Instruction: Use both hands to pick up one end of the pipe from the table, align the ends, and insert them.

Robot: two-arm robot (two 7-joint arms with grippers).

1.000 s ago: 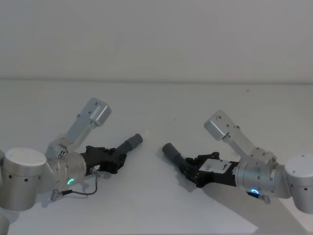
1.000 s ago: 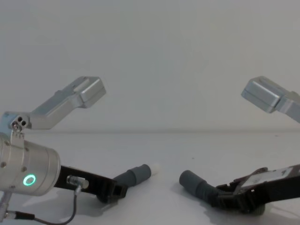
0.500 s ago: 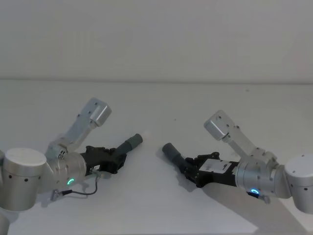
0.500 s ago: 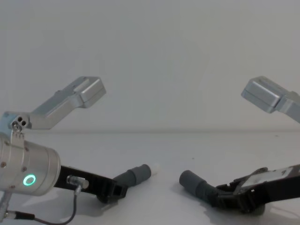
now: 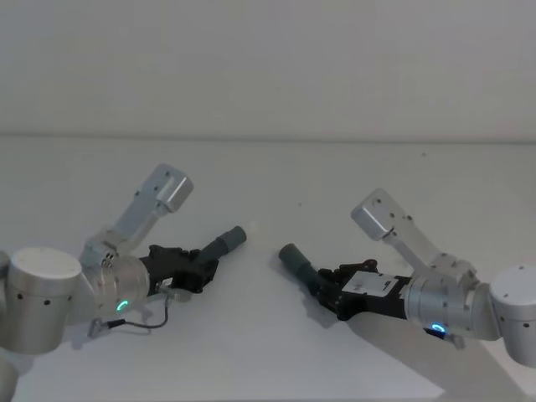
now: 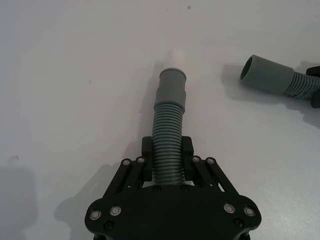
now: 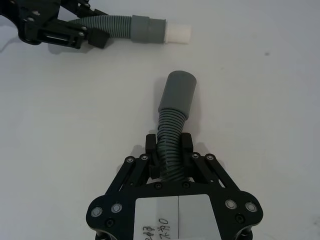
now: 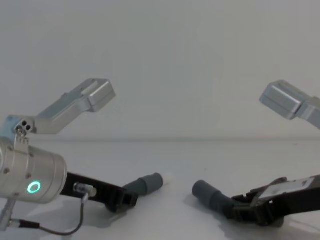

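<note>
Head view: we see the left gripper (image 5: 201,270) clamped on the left hose piece (image 5: 222,245) and the right gripper (image 5: 325,289) clamped on the right hose piece (image 5: 293,260). Both are low over the white table (image 5: 268,188). The free ends face each other, near but apart, and they do not lie on one line. We judge that a push from this pose would bring the rims together off-centre, so they would jam or glance off.

Left wrist view: the left fingers grip the ribs behind the whitish-tipped cuff (image 6: 172,85), with a stretch of flexible hose between. We expect that free length could bend aside under load and spoil the aim.

Right wrist view: the right fingers pinch the ribs behind the plain cuff (image 7: 179,90), and the hose curves between grip and cuff. The mouth may therefore point off the gripper's own line. If the fit is tight, the ribs could also slide through the fingers.

Chest view: both cuffs sit very low, and we cannot tell whether they touch the table. If they drag on it, they could be twisted further out of line.

We count two grippers, two hose pieces, two cuffs, one whitish tip and one table.
</note>
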